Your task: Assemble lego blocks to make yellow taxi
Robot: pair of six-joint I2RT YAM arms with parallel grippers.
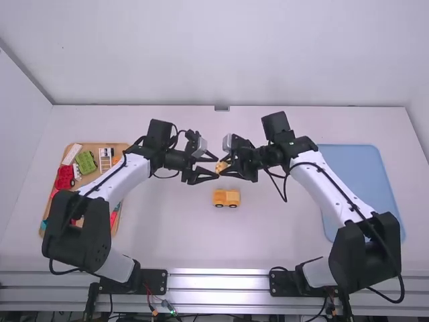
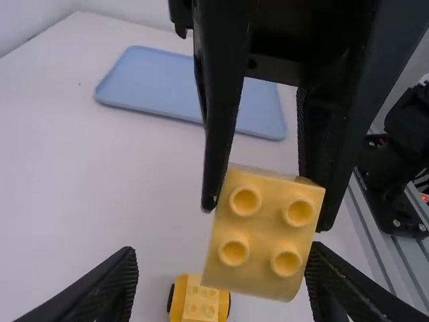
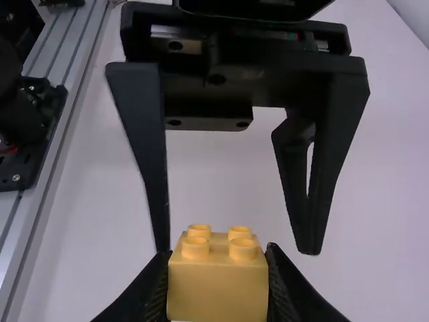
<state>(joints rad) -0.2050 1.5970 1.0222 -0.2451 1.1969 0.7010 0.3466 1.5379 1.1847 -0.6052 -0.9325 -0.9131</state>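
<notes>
In the high view, the right pincer (image 1: 226,168) grips a small yellow block (image 1: 222,167) near the middle, up above the table (image 1: 167,235). The left pincer (image 1: 213,167) is open, and its two fingers point at the block from the left. In the left wrist view, four round bumps on the block face the camera.

Just below the two pincers in the high view, a yellow toy car (image 1: 226,198) sits on the table with its black wheels down.

At the left side of that view is a wooden tray (image 1: 98,145). It has a green toy (image 1: 86,162), a red toy (image 1: 65,177) and a white ladder (image 1: 106,159) in it. A flat blue tray (image 1: 362,174) lies at the right side.
</notes>
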